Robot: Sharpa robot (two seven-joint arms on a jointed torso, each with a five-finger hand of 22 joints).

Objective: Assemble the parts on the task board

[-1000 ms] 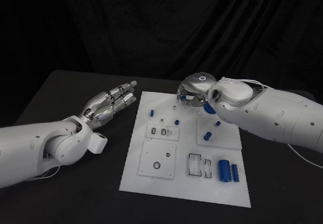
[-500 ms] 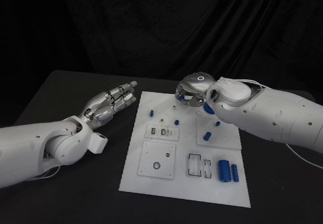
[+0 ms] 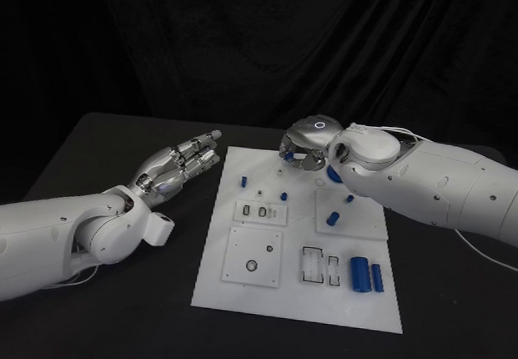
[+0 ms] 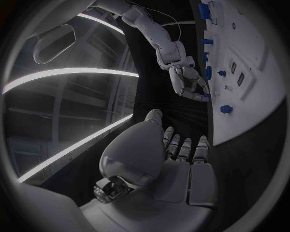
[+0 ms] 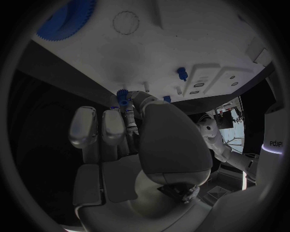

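Observation:
The white task board (image 3: 300,304) lies in the middle of the black table. Over its far edge hovers my right hand (image 3: 306,150), pinching a small blue part (image 5: 123,96) between thumb and fingertips; the same part (image 4: 207,96) shows at those fingertips in the left wrist view. My left hand (image 3: 181,162) lies open with fingers stretched out, just left of the board's far left corner, holding nothing. A blue gear (image 3: 335,175) lies on the board beside the right hand, partly hidden by the arm. Two blue cylinders (image 3: 357,273) lie near the right edge.
Small blue pegs (image 3: 245,180) stand along the board's far half, two (image 3: 334,219) on the right raised plate. Raised white plates with slots (image 3: 261,211) and a round hole (image 3: 252,265) sit on the board. My right forearm (image 3: 451,195) reaches over the board's far right corner.
My right hand has edged slightly left along the board's far edge, still holding the small blue part. The left hand has stayed where it was.

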